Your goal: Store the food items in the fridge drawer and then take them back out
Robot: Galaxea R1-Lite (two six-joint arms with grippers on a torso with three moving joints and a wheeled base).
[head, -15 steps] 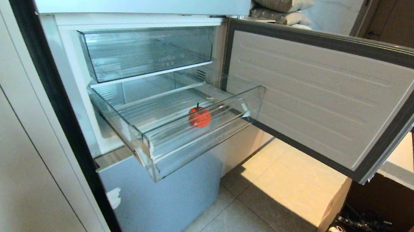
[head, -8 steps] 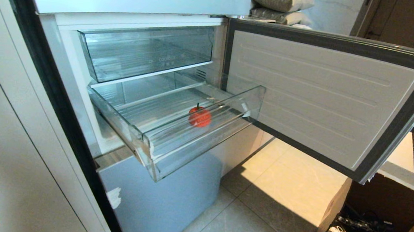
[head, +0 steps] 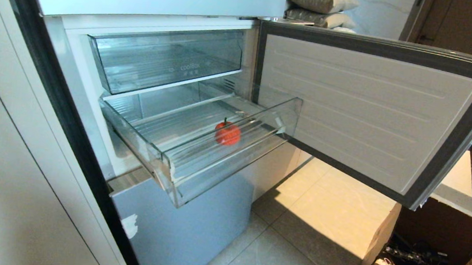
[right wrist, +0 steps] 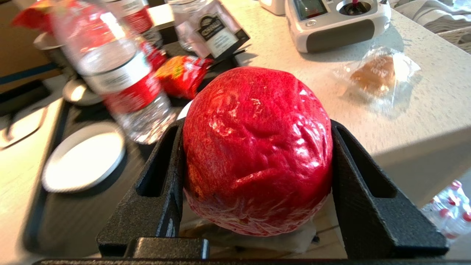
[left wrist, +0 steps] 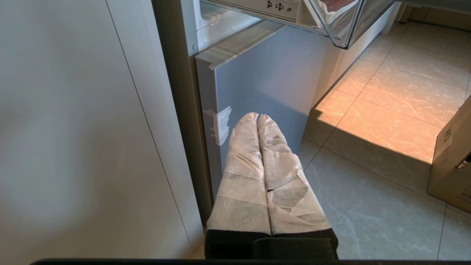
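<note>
Right gripper (right wrist: 257,191): nearest item, out of the head view, jaws clamped on a wrinkled, film-wrapped red fruit (right wrist: 257,147) that fills the gap between the two black fingers; it hangs over a cluttered counter (right wrist: 423,110) with a water bottle (right wrist: 117,73), a white saucer (right wrist: 82,156), a red snack bag (right wrist: 180,75), a wrapped bun (right wrist: 375,75) and a grey remote (right wrist: 331,22). Left gripper (left wrist: 270,176): parked low beside the fridge base, its cloth-wrapped fingers (left wrist: 244,165) pressed together, holding nothing. Drawer (head: 233,158): pulled well out, clear, ribbed floor, front wall chipped at one corner. Tomato (head: 227,133): small, red-orange, resting on the drawer floor towards the open door side, apart from the walls. Bin (head: 169,62): taller, lettered, above and behind the drawer, apparently empty. Door (head: 374,112): swung wide, on the right. Risks, as judged: the glossy wrap may let the red fruit slip from the jaws in transit; a swing towards the drawer may clip the bottle or the door's edge; a careless drop may knock the tomato rolling along the ribs.
</note>
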